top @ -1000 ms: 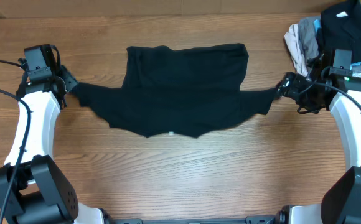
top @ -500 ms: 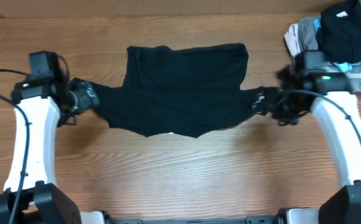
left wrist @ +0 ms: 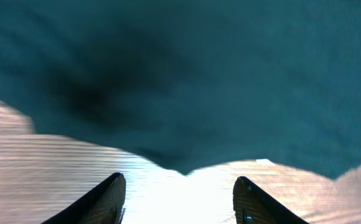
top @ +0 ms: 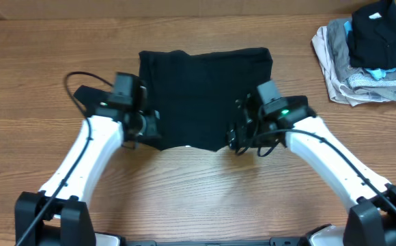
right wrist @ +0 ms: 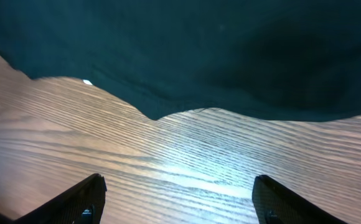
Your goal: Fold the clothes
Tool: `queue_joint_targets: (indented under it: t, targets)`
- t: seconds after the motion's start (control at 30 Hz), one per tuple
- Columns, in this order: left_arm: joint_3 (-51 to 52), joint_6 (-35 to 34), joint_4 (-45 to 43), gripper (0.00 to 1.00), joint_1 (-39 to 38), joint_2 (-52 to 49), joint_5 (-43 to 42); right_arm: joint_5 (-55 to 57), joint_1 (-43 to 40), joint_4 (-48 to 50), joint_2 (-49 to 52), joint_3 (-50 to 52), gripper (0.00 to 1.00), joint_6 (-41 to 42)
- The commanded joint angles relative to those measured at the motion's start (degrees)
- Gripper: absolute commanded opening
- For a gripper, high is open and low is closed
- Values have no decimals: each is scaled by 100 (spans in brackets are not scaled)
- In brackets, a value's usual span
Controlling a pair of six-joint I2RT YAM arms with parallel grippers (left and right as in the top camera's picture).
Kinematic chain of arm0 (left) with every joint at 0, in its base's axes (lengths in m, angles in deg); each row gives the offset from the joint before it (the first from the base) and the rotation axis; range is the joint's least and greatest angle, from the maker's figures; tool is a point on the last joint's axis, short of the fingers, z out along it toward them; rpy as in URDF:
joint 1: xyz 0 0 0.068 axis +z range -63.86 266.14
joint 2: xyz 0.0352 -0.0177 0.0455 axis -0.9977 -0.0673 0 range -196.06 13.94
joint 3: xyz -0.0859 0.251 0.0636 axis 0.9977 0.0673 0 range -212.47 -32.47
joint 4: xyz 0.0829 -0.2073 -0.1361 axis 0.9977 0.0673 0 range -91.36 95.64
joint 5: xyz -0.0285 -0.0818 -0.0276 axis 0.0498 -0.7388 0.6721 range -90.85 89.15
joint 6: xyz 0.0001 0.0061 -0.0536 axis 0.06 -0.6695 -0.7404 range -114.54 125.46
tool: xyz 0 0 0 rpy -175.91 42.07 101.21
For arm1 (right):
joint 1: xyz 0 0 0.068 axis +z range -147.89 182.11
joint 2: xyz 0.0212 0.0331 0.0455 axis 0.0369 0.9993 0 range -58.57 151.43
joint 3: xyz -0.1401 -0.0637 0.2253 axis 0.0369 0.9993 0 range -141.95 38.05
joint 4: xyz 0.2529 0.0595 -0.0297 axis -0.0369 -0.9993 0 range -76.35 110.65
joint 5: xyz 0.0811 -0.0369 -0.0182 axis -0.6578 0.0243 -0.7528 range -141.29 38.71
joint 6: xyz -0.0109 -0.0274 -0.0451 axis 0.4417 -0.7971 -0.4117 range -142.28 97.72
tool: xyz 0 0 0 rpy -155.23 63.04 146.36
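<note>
Overhead view: a black T-shirt (top: 205, 96) is lying flat in the middle of a wooden table (top: 198, 205), with its small white label (top: 188, 147) showing at the near edge. My left gripper (top: 150, 128) is hovering at the shirt's near left corner and my right gripper (top: 236, 137) at its near right corner, both arms reaching in from the near side. A pile of folded garments (top: 369, 55) is sitting at the far right, well apart from the shirt.

Left wrist view: the left gripper (left wrist: 179, 183) is pointing at bare wood just beside the wavy neck and shoulder edge of the black T-shirt (left wrist: 199, 74). My jaws are standing apart, gripping nothing.

Right wrist view: the right gripper (right wrist: 179, 183) is hanging over bare wood too. The black T-shirt (right wrist: 230, 43) is filling the far part of the view, and the white label (right wrist: 87, 81) is peeking out at its edge on the left — my jaws are spread wide, holding nothing.
</note>
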Motion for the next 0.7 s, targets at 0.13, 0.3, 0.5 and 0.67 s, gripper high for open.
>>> queue_joint_targets:
  t: [0.13,0.3,0.5,0.67]
  targets:
    - [420,-37,-522,62,-553,-125,457,444,188,310,400,155,79,-175]
    - [691,-35,-975,54,-581,-323,422,439,188,415,584,153,79,-144]
    - [719,-13,-1231,12,-597,-586,457,330,136,527,575,140,77,24]
    - [719,-11,-1283,4,-756,-874,616,197,133,520,573,140,74,157]
